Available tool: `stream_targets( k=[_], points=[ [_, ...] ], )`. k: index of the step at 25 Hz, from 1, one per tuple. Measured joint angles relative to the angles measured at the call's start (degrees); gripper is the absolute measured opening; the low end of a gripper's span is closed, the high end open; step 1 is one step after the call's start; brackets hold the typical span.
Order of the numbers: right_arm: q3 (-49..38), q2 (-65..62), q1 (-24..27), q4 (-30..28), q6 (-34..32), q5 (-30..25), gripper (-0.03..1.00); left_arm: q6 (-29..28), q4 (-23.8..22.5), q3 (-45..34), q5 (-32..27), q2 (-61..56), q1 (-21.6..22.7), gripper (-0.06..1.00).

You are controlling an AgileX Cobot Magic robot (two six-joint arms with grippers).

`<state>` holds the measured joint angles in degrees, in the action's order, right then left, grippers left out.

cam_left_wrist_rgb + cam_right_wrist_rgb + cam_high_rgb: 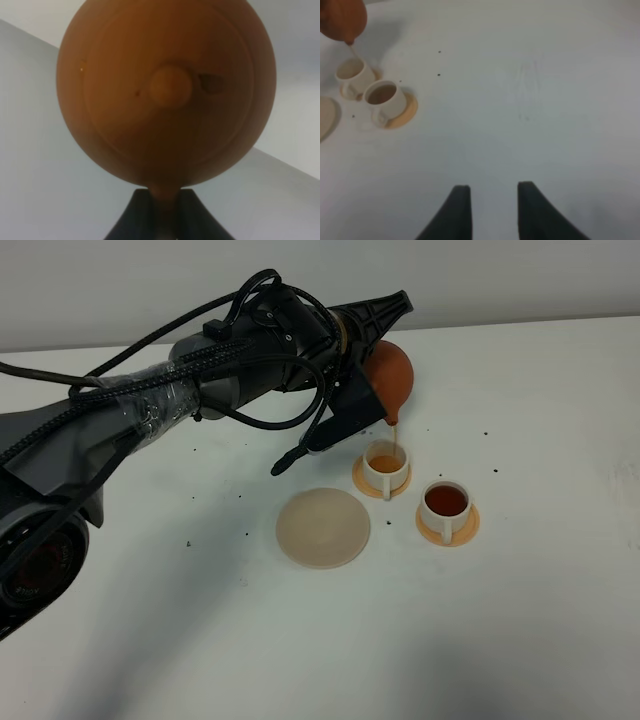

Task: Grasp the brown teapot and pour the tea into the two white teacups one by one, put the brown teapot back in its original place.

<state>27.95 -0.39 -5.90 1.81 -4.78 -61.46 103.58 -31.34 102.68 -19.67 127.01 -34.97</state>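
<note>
The left claw (164, 215) is clamped tight on the handle of the brown teapot (392, 375). The pot hangs above and beyond the coaster (323, 527), tipped so its spout points straight down and its lid faces the wrist. A thin stream of tea (394, 438) falls into the half-filled teacup (386, 465), just beyond the coaster's far right edge. The full teacup (446, 505) stands near the coaster's right side. The right claw (492, 210) gapes empty, well apart from the coaster over bare tabletop (540, 620).

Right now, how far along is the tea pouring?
Done: one white teacup holds dark tea. In hand: the left gripper tilts the brown teapot, tea streaming into the second teacup. Left: finish that cup, then set the teapot on the beige coaster.
</note>
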Motion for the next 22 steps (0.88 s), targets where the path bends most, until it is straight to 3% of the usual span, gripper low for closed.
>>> stream_targets(
  k=[22],
  points=[
    [0.0,0.0,0.0,0.0,0.0,0.0,0.24,1.65,0.0,0.0,-1.18,0.0,0.0,0.13]
  ],
)
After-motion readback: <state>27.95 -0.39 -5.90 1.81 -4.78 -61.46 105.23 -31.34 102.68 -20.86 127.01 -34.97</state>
